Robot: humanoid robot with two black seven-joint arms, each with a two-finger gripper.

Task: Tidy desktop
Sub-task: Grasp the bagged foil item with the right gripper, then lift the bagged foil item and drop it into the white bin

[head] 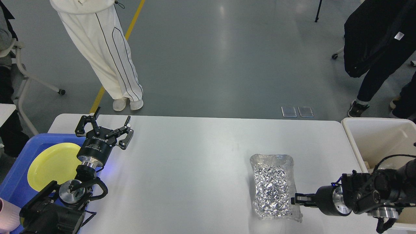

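Right gripper: right gripper (294, 200) is reaching in from the right edge, its dark fingers touching the near right side of the bag; whether they are clamping it I cannot tell.
Desktop: large smooth white rectangular desktop (195, 169) is filling the lower view, with a blue plastic tray (19, 182) at its left end and a beige plastic tub (354, 139) at its right end.
Left gripper: left gripper (105, 125) is hovering above the left part of the desktop, fingers spread apart and holding nothing.
Plate: round yellow plate (52, 164) is lying inside the blue plastic tray.
Bag: clear plastic bag of crinkled silver foil (273, 185) is seen against the right part of the desktop, its long axis running away from the robot.
Key relation: bag is just left of the right gripper and well apart from the left gripper, so the right arm is the nearer one; the tub is standing further right, behind that arm.
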